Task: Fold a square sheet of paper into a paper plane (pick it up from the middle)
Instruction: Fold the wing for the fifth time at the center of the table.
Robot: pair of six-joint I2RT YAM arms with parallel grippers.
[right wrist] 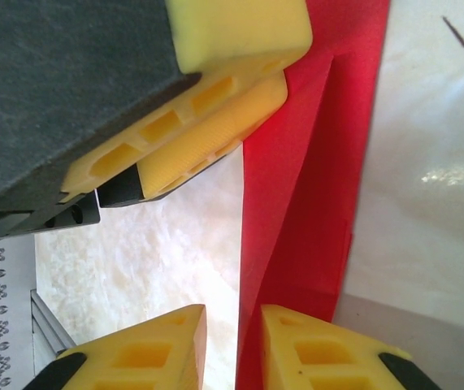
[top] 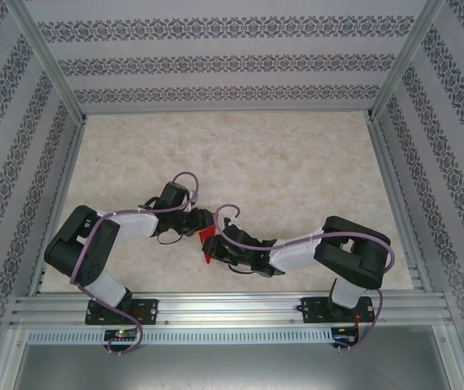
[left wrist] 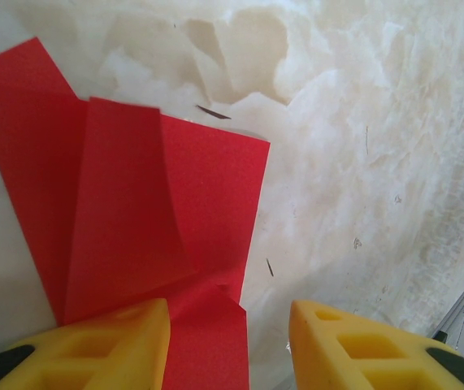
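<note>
R fingers [right wrist: 321, 349]: narrowly apart, with the edge of the red paper sheet [right wrist: 297, 203] in the gap. L fingers [left wrist: 110, 345]: partly apart, one tip over the sheet. Sheet is part-folded and lies on the worktop [left wrist: 362, 162], nearer half, betw. both arms.

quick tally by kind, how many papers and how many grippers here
red paper: 1
grippers: 2, the left gripper and the right gripper
total: 3
</note>
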